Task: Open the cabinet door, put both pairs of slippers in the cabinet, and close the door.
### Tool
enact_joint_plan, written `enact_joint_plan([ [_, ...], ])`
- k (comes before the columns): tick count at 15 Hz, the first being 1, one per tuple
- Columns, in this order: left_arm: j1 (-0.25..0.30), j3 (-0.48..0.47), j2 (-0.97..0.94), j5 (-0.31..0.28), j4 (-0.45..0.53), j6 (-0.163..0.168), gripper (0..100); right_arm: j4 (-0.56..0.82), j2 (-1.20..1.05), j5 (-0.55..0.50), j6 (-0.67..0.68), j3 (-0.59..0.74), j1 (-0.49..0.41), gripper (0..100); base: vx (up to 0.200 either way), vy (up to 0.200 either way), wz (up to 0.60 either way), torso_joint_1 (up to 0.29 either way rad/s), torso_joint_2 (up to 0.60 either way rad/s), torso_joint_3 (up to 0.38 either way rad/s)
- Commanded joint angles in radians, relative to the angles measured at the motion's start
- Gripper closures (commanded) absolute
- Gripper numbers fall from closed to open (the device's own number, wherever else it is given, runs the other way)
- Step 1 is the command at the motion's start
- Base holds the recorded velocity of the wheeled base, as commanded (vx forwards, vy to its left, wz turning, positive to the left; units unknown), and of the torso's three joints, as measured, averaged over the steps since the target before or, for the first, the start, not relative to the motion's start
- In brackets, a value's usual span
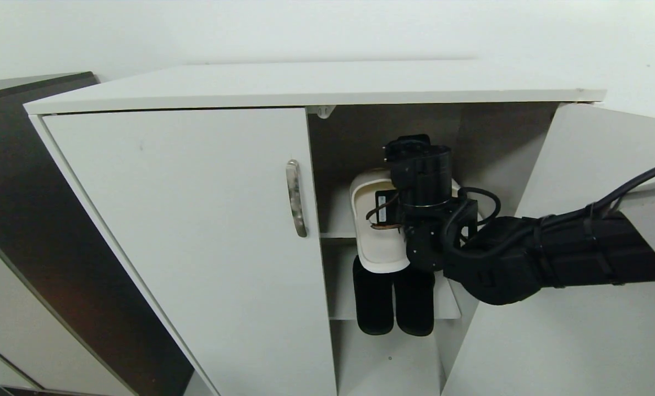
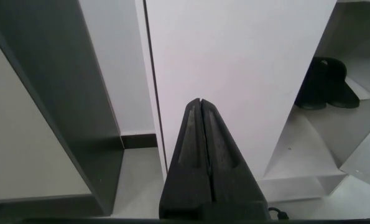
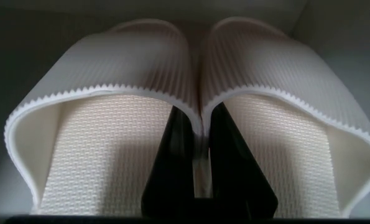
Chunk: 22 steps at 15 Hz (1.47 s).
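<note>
The white cabinet [image 1: 305, 82] has its right door [image 1: 586, 165] swung open and its left door [image 1: 184, 231] closed. My right gripper [image 3: 201, 121] is inside the cabinet over the upper shelf [image 1: 336, 223], shut on the touching inner edges of the pair of white slippers [image 1: 374, 247] [image 3: 110, 149]. The heels of that pair stick out past the shelf front. A pair of black slippers [image 1: 393, 302] [image 2: 326, 84] lies on the lower shelf, heels overhanging. My left gripper [image 2: 200, 102] is shut and empty, low in front of the closed left door.
A metal handle [image 1: 296, 198] runs down the closed door's right edge. Dark furniture [image 1: 41, 220] stands to the cabinet's left. The open door hems my right arm in on the right. Below the black pair, the cabinet's bottom compartment [image 1: 388, 357] holds nothing.
</note>
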Motion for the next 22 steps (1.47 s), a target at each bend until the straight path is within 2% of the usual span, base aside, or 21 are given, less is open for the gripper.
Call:
enact_joint_plan([
  [1,0.000,0.000,0.000,0.000,0.000,0.001,100,0.034,0.023,0.004,0.001,-0.062,-0.012,100,0.000,0.000,0.00,0.000,0.00,0.000],
  [3,0.000,0.000,0.000,0.000,0.000,0.000,100,0.047,0.033,0.006,0.003,-0.080,-0.015,100,0.000,0.000,0.00,0.000,0.00,0.000],
  [6,0.000,0.000,0.000,0.000,0.000,0.001,100,0.046,0.039,0.006,0.004,-0.080,-0.015,100,0.200,0.000,0.00,-0.001,0.00,0.002],
  [14,0.000,0.000,0.000,0.000,0.000,0.000,100,0.060,0.041,0.023,0.003,-0.091,-0.027,100,0.000,0.000,0.00,0.000,0.00,0.000],
  [22,0.000,0.000,0.000,0.000,0.000,0.000,100,0.067,0.093,0.038,0.006,-0.178,-0.062,100,0.000,0.000,0.00,0.000,0.00,0.000],
])
